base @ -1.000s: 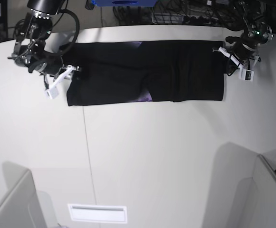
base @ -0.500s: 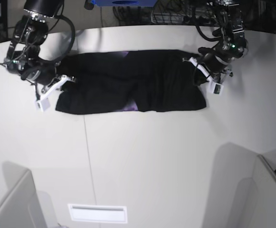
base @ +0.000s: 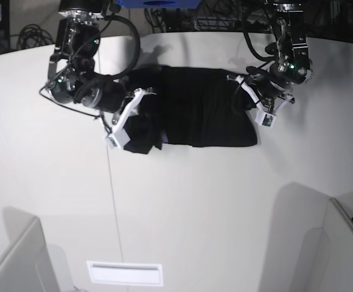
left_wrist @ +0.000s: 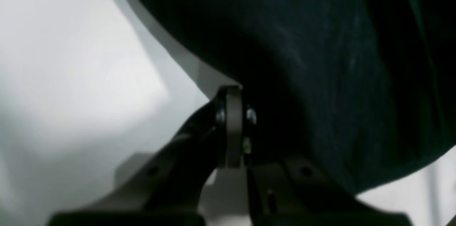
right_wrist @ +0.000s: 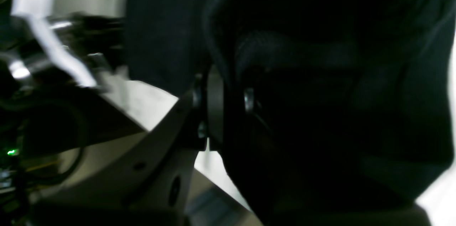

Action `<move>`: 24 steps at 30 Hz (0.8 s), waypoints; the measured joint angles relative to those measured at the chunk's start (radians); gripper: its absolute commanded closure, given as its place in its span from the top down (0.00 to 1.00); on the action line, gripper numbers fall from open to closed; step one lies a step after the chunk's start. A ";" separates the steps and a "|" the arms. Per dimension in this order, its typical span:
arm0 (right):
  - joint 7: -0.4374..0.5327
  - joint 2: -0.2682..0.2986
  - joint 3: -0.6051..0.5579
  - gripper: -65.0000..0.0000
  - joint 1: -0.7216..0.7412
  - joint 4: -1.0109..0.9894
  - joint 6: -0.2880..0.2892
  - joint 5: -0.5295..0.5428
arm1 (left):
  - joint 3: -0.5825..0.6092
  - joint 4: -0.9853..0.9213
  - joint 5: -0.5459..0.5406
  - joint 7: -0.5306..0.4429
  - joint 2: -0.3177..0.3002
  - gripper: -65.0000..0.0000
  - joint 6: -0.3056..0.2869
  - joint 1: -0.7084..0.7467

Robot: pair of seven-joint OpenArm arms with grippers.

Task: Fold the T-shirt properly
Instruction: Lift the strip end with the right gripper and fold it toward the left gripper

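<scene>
The black T-shirt (base: 207,109) lies bunched on the white table at the back middle, with a sliver of purple print (base: 160,139) at its lower left. My right gripper (base: 135,114), on the base view's left, is shut on the shirt's left end, which is folded inward. In the right wrist view the gripper (right_wrist: 228,101) pinches thick black cloth (right_wrist: 320,76). My left gripper (base: 251,100), on the base view's right, is shut on the shirt's right edge. In the left wrist view the gripper (left_wrist: 238,112) clamps the black cloth (left_wrist: 320,58) well above the table.
The white table (base: 195,207) has a seam (base: 112,201) running front to back and a white slot plate (base: 125,274) near the front. Grey partitions stand at the front left (base: 18,261) and front right (base: 322,243). Cables and a blue object (base: 158,3) lie behind the table.
Both grippers have moved inward with the cloth. The right gripper carried the shirt's left end far to the right, and the shirt is now much shorter and bunched.
</scene>
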 measured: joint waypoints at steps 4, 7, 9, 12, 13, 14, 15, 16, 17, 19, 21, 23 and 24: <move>0.003 -0.022 -0.053 0.00 0.002 0.000 -0.032 -0.002 | -0.003 0.028 0.003 0.010 -0.050 0.00 0.001 0.011; 0.053 -0.019 -0.131 0.00 0.006 -0.002 -0.121 -0.002 | -0.003 0.022 0.003 0.016 -0.078 0.00 0.003 0.011; 0.104 -0.019 -0.203 0.00 0.014 -0.006 -0.144 -0.001 | -0.002 0.022 0.003 0.013 -0.092 0.00 0.003 0.015; 0.145 -0.019 -0.271 0.00 0.029 -0.006 -0.173 0.006 | 0.002 0.022 0.004 0.016 -0.105 0.00 0.004 0.025; 0.146 -0.019 -0.288 0.00 0.038 -0.010 -0.199 0.002 | 0.003 0.022 0.005 0.016 -0.104 0.00 0.003 0.025; 0.163 -0.018 -0.305 0.00 0.050 -0.023 -0.220 -0.002 | 0.006 0.022 0.004 0.016 -0.104 0.00 0.003 0.026; 0.172 -0.016 -0.330 0.00 0.063 -0.037 -0.243 -0.004 | 0.009 0.022 0.003 0.016 -0.103 0.00 0.003 0.026; 0.177 -0.016 -0.351 0.00 0.072 -0.054 -0.255 -0.005 | 0.010 0.022 0.003 0.016 -0.101 0.00 0.003 0.026; 0.191 -0.016 -0.371 0.00 0.079 -0.070 -0.262 -0.004 | 0.011 0.022 0.003 0.016 -0.098 0.00 0.003 0.025; 0.211 -0.017 -0.405 0.00 0.082 -0.099 -0.274 0.002 | 0.011 0.022 0.003 0.016 -0.098 0.00 0.003 0.028; 0.229 -0.017 -0.419 0.00 0.083 -0.131 -0.274 0.008 | 0.010 0.024 0.003 0.012 -0.098 0.00 0.004 0.037; 0.251 -0.016 -0.419 0.00 0.090 -0.168 -0.273 0.006 | 0.010 0.027 0.003 0.010 -0.096 0.00 0.003 0.042; 0.267 -0.015 -0.419 0.00 0.096 -0.189 -0.273 0.005 | 0.010 0.027 0.003 0.011 -0.097 0.00 0.003 0.042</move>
